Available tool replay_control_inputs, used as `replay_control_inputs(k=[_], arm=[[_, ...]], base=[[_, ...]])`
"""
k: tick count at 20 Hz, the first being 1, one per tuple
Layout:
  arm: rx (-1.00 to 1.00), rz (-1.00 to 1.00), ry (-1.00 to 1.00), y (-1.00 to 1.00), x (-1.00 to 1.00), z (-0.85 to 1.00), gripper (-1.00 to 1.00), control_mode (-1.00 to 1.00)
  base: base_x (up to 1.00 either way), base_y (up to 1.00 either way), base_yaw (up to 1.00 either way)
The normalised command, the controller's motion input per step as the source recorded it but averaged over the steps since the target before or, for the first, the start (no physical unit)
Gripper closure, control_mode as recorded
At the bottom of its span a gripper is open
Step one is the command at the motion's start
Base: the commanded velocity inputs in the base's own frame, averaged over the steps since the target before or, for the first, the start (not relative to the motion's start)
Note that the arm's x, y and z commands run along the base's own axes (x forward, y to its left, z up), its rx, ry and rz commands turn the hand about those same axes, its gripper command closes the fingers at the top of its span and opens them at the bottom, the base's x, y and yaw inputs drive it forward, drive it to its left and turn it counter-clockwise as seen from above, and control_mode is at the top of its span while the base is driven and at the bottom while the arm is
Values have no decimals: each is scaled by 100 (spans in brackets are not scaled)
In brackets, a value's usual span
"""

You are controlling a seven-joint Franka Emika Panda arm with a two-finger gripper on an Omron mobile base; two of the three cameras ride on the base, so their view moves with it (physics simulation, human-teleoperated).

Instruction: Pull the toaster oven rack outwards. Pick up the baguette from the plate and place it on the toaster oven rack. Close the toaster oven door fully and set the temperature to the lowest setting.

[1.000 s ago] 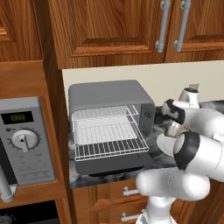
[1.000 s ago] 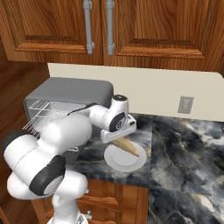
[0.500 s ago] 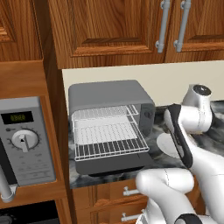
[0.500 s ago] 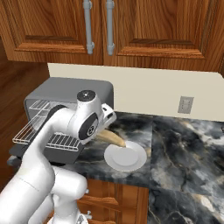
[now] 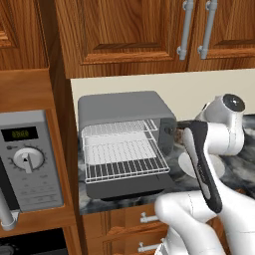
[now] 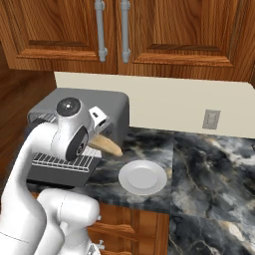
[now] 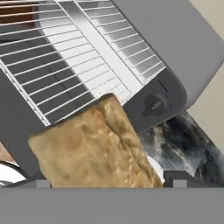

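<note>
The grey toaster oven [image 5: 124, 112] stands with its door [image 5: 127, 188] folded down. Its wire rack [image 5: 124, 153] is pulled out over the door. My gripper [image 6: 95, 141] is shut on the tan baguette [image 6: 106, 146] and holds it in the air just right of the oven's front corner, above the counter. The hand view has the baguette [image 7: 92, 148] close up between the fingertips, with the rack [image 7: 65, 65] and an oven knob [image 7: 155, 105] beyond it. The white plate [image 6: 143, 177] sits bare on the counter, right of the oven.
A silver microwave [image 5: 30, 164] is built into the cabinet left of the oven. Wooden cupboards [image 6: 124, 30] hang overhead. Dark marble counter [image 6: 209, 169] stretches to the right, with a wall outlet [image 6: 211, 119] behind it. My own arm [image 5: 209, 164] blocks the counter right of the oven in the left base view.
The arm has lifted the baguette off the plate and swung it left towards the oven's front. The plate now lies bare.
</note>
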Motion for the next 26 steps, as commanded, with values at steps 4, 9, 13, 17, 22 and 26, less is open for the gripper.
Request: replay_control_inputs(k=[4,9,13,17,22,26], arm=[[7,19,4,81,-38,72,100,-100],[-3,26,19,100,-27,22,100,-100],[-11,20,17,100,1,-8,100,-100],[-17,13,4,82,19,-23,100,-100],[-20,8,1,53,20,-19,100,-100],[-2,4,2,7,37,-49,100,-100]], base=[[0,0,0],[0,0,0],[0,0,0],[0,0,0],[0,0,0],[0,0,0]])
